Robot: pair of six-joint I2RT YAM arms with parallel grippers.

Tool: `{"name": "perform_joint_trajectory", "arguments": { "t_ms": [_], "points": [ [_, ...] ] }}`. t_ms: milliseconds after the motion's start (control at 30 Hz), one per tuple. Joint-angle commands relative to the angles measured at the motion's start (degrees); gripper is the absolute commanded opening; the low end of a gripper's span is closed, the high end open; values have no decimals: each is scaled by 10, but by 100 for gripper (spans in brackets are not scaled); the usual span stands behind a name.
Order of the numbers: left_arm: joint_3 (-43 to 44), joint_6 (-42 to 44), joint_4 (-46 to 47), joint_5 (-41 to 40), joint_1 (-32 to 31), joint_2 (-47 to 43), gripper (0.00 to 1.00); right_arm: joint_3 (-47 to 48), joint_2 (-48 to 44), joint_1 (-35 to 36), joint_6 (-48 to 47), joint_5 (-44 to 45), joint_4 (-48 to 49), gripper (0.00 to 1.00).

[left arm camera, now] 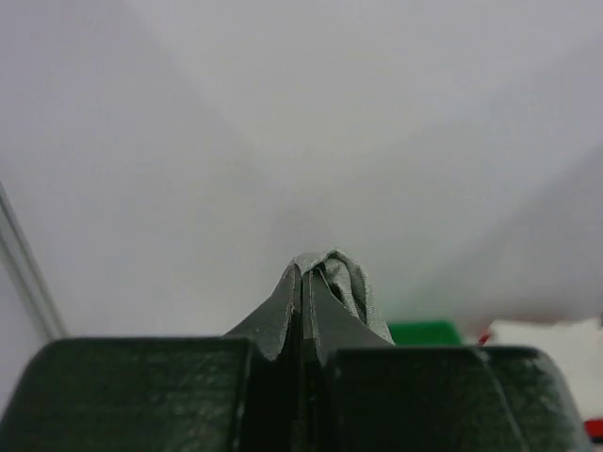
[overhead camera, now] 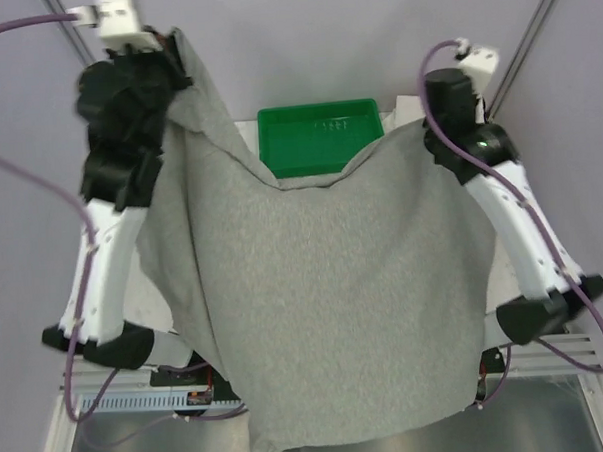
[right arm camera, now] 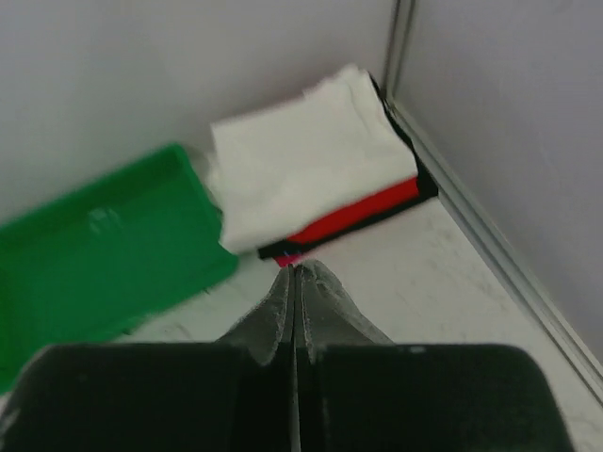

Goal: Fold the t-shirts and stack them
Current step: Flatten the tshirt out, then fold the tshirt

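Note:
A large heather-grey t-shirt [overhead camera: 324, 285] hangs spread between my two raised arms and covers most of the table in the top view. My left gripper [overhead camera: 177, 49] holds its upper left corner high; in the left wrist view the gripper [left arm camera: 303, 275] is shut, with a fold of grey cloth [left arm camera: 350, 278] bunched at the tips. My right gripper [overhead camera: 424, 126] holds the upper right corner, lower than the left. The right wrist view shows that gripper [right arm camera: 296, 273] shut with grey cloth at its fingertips. Folded white [right arm camera: 301, 165], red [right arm camera: 363, 212] and black t-shirts lie stacked in the far right corner.
A green plastic tray [overhead camera: 321, 135] stands at the back middle of the table, left of the folded stack [right arm camera: 94, 254]. A metal frame rail [right arm camera: 490, 245] runs along the table's right edge, with grey walls behind. The hanging shirt hides the table surface below it.

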Motion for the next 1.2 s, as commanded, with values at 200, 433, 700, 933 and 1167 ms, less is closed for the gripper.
{"name": "perform_joint_trajectory", "arguments": {
  "t_ms": [200, 433, 700, 933, 1167],
  "points": [
    [-40, -77, -120, 123, 125, 333, 33, -72, 258, -114, 43, -17, 14, 3],
    [77, -101, -208, 115, 132, 422, 65, -28, 285, -122, 14, -101, 27, 94],
    [-188, -121, -206, 85, 132, 185, 70, -258, 107, -123, 53, -257, 47, 98],
    [-526, -239, -154, 151, 113, -12, 65, -476, 14, -84, 115, -411, 125, 98],
    [-664, -285, -125, 98, 114, 7, 66, -473, 125, -83, 105, -430, 151, 98]
  ]
}}
